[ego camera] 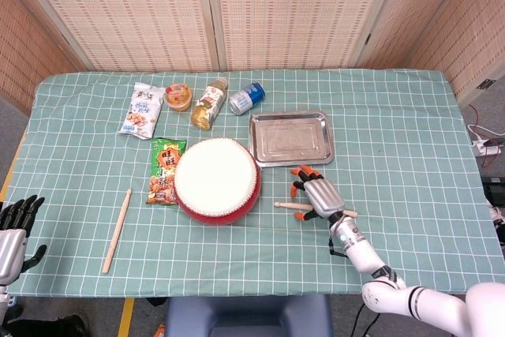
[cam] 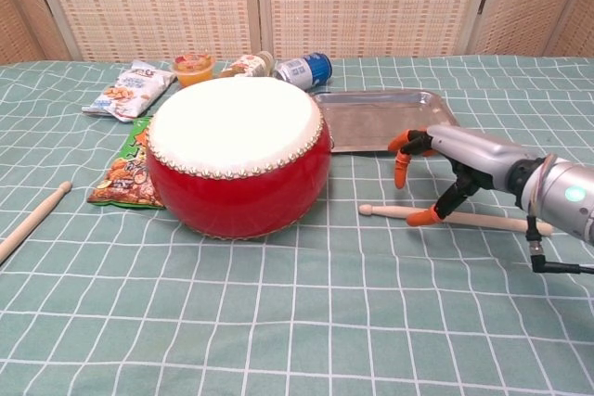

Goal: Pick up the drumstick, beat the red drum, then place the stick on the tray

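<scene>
The red drum [ego camera: 217, 180] [cam: 238, 157] with a white skin stands mid-table. A wooden drumstick [ego camera: 286, 205] [cam: 486, 220] lies flat on the cloth to its right, tip toward the drum. My right hand [ego camera: 316, 195] [cam: 448, 162] arches over the stick's middle with its fingers spread and curved down, and its thumb tip is down by the stick; nothing is gripped. The empty metal tray [ego camera: 290, 138] [cam: 385, 121] sits just beyond the hand. My left hand [ego camera: 12, 230] hangs at the near left table edge, fingers apart and empty.
A second drumstick [ego camera: 117, 230] [cam: 32, 220] lies at the near left. A green snack bag [ego camera: 165, 171] leans by the drum. A white snack bag [ego camera: 142, 110], a jelly cup [ego camera: 178, 96], a bottle [ego camera: 209, 103] and a can [ego camera: 246, 98] line the back.
</scene>
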`<state>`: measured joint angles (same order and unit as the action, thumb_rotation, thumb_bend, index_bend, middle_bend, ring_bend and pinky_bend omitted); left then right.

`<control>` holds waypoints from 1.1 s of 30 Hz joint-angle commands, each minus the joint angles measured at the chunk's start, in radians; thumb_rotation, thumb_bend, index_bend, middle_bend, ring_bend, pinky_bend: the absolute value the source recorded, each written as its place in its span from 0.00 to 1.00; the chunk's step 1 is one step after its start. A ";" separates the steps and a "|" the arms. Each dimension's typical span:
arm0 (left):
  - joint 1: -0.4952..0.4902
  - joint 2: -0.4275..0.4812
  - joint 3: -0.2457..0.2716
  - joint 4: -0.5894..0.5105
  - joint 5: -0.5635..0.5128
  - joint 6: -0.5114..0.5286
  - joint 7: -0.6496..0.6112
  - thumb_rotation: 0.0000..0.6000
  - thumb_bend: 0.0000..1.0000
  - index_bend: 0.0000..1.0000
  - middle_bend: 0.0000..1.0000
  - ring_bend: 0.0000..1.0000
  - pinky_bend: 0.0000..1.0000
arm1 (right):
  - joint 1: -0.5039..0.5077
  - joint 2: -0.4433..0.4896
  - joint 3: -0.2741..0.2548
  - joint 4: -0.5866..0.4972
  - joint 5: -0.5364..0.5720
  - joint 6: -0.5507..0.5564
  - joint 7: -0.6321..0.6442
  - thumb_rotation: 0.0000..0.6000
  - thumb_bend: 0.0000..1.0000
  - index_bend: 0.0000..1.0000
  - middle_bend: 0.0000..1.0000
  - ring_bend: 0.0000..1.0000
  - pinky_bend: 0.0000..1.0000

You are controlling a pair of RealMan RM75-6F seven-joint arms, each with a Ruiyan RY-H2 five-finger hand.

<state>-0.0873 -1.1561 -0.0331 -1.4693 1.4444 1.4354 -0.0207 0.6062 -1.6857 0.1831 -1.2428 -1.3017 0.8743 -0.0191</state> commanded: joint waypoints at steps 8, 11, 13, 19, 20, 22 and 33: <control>0.000 -0.006 0.000 0.011 0.001 -0.004 -0.008 1.00 0.26 0.04 0.03 0.02 0.07 | 0.014 -0.007 -0.012 0.020 0.041 -0.024 -0.034 1.00 0.27 0.50 0.11 0.03 0.14; 0.000 -0.007 -0.001 0.014 0.000 -0.004 -0.011 1.00 0.26 0.04 0.03 0.02 0.07 | 0.015 -0.005 -0.019 0.020 0.045 -0.022 -0.048 1.00 0.28 0.50 0.11 0.03 0.14; 0.000 -0.008 -0.001 0.016 -0.001 -0.005 -0.011 1.00 0.26 0.04 0.03 0.02 0.07 | 0.015 -0.004 -0.021 0.020 0.050 -0.023 -0.053 1.00 0.29 0.50 0.11 0.03 0.14; 0.000 -0.012 0.000 0.020 0.000 -0.008 -0.013 1.00 0.26 0.04 0.03 0.02 0.07 | 0.017 -0.011 -0.037 0.035 0.053 -0.022 -0.076 1.00 0.29 0.51 0.11 0.03 0.14; 0.000 -0.012 0.000 0.020 0.000 -0.008 -0.013 1.00 0.26 0.04 0.03 0.02 0.07 | 0.018 -0.015 -0.040 0.042 0.053 -0.021 -0.080 1.00 0.29 0.51 0.11 0.03 0.14; 0.000 -0.012 0.000 0.020 0.001 -0.007 -0.014 1.00 0.26 0.04 0.03 0.02 0.07 | 0.018 -0.022 -0.043 0.052 0.052 -0.020 -0.082 1.00 0.30 0.52 0.11 0.03 0.14; 0.008 -0.009 0.001 0.026 -0.003 -0.002 -0.023 1.00 0.26 0.04 0.03 0.02 0.07 | 0.002 -0.019 -0.042 0.038 0.028 0.025 -0.015 1.00 0.39 0.63 0.11 0.03 0.15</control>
<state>-0.0797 -1.1653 -0.0322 -1.4434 1.4419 1.4326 -0.0437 0.6157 -1.7174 0.1370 -1.1872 -1.2670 0.8842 -0.0531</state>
